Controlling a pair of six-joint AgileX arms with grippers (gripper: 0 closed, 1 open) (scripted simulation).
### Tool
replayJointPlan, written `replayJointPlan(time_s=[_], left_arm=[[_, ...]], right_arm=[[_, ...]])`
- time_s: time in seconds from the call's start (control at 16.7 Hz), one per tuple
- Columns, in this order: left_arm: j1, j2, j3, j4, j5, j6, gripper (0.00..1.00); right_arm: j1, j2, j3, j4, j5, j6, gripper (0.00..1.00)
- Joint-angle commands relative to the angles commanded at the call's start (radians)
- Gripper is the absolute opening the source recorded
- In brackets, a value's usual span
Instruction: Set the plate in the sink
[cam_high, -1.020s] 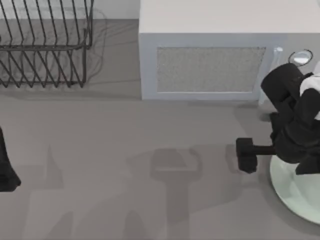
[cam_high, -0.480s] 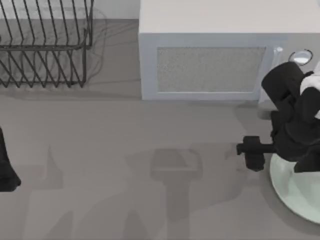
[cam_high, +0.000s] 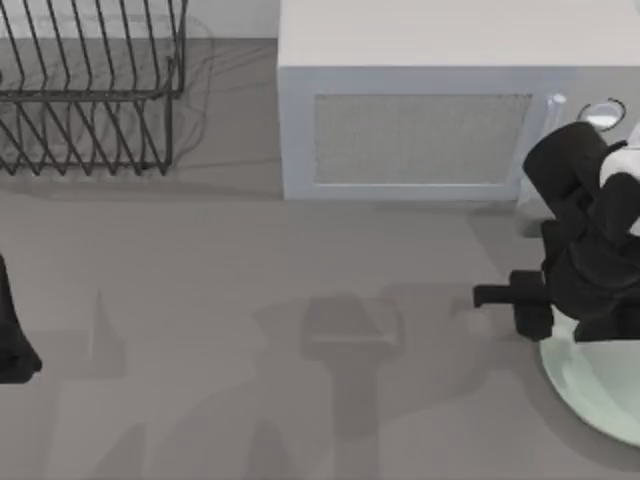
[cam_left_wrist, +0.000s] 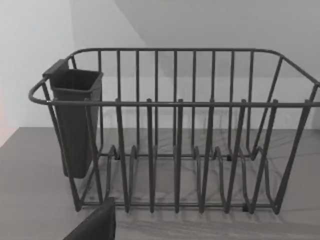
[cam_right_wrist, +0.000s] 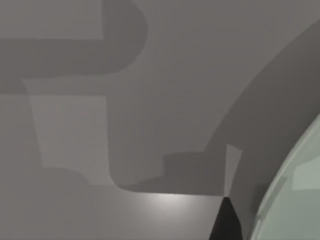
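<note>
At the table's right edge, my right end effector (cam_high: 530, 310) hovers beside the plate (cam_high: 590, 385), finger state unclear

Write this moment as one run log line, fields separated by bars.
right gripper: above plate left rim, no grasp seen | left arm: parked at table's left edge | plate: on table, right side

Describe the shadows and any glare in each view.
Top view: soft arm-shaped shadows lie across the table left of the right gripper and the plate. Right wrist view: blocky shadows, a bright patch on the table, a pale sheen on the plate. Left wrist view: even light, faint shadows under the dish rack.
</note>
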Motion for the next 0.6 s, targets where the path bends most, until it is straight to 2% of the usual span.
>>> replayJointPlan(time_s=[0.42, 0.6], left_arm=[[0.000, 0.000, 0.000, 0.000, 0.000, 0.000, 1.00], [0.000, 0.000, 0.000, 0.000, 0.000, 0.000, 1.00]], right_arm=[[0.000, 0.000, 0.000, 0.000, 0.000, 0.000, 0.00], [-0.014, -0.083, 0.044, -0.010, 0.008, -0.001, 0.00]])
